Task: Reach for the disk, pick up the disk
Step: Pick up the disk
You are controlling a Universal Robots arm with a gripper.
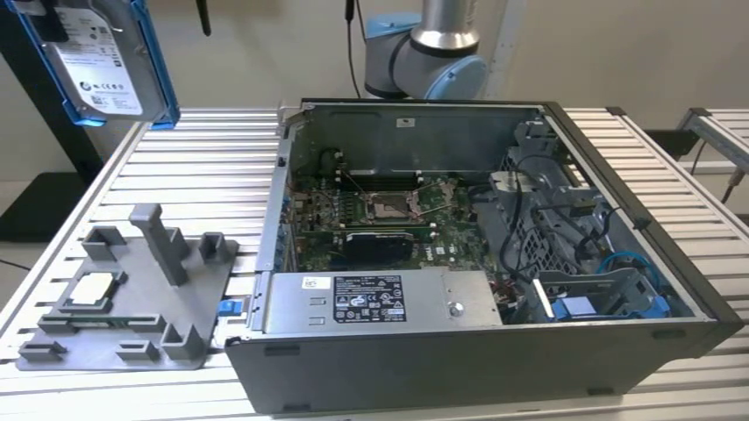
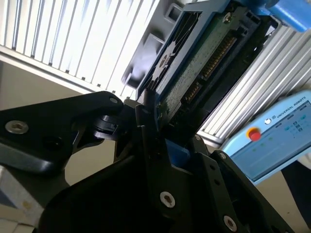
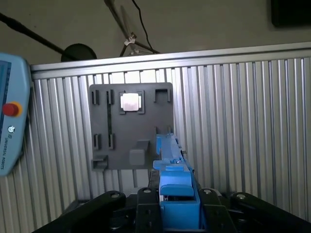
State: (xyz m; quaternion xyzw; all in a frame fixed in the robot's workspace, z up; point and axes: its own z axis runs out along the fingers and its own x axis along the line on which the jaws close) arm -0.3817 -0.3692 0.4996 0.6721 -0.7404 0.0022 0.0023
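Disk (image 1: 105, 61) hangs in the air well above the grey holder plate (image 1: 140, 298), clear of the slatted table (image 1: 210, 158) that the plate lies on. It is tilted, its white label facing the exterior view and its blue rails running down both long edges. The gripper (image 2: 167, 131) is clamped on it: in both wrist views the black jaws sit closed against its two sides, with a blue rail (image 3: 172, 170) standing out between them. The second wrist view shows its green circuit-board underside (image 2: 204, 63). In the first wrist view the plate (image 3: 131, 126) lies below the held rail, with a small square silver chip (image 3: 130, 102) seated in one of the plate's pockets. The open computer case (image 1: 492, 368) stands just beside the plate, on the exterior view's right. A light blue teach pendant (image 3: 9, 126) hangs off to one side of the plate.
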